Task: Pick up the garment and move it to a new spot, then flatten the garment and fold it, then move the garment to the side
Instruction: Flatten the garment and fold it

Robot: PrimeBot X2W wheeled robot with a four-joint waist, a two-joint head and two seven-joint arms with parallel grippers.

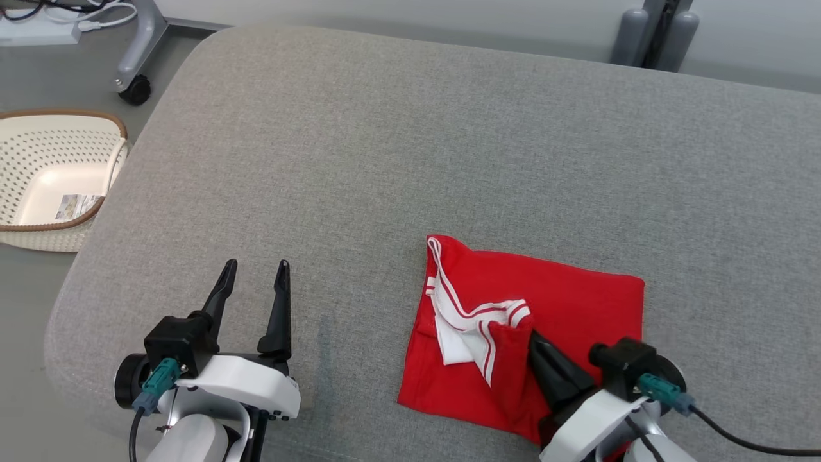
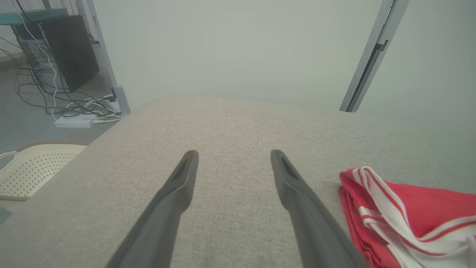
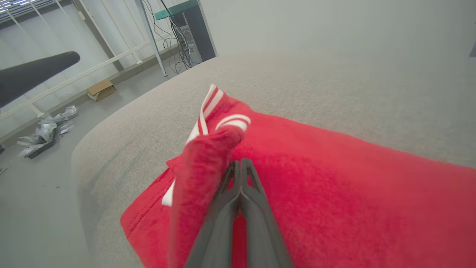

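- Your right gripper point(image 3: 241, 163) has its 2 fingers pressed together, tips touching, low over the near part of the garment point(image 3: 334, 178).
- A raised ridge of red cloth lies against those fingers on the left side of the right wrist view. You cannot tell from any view whether cloth is nipped between them.
- In the head view the right gripper point(image 1: 533, 339) reaches in from the lower right, and that same ridge covers its tip.
- Your left gripper point(image 1: 255, 264) hovers wide open and empty, with the bare grey surface showing between its 2 fingers in the left wrist view point(image 2: 234, 152).
- The left gripper sits well to the left of the garment point(image 2: 427, 201) and is not touching it.
- The garment point(image 1: 577, 308) is red with white, red-striped trim. It lies folded into a rough rectangle on the near right part of the grey padded surface point(image 1: 385, 160).
- The striped trim is bunched along the garment's left edge and across its middle.
- A cream perforated basket point(image 1: 38, 147) stands on the floor beyond the surface's left edge, with a small printed label point(image 1: 77, 205) lying in it.
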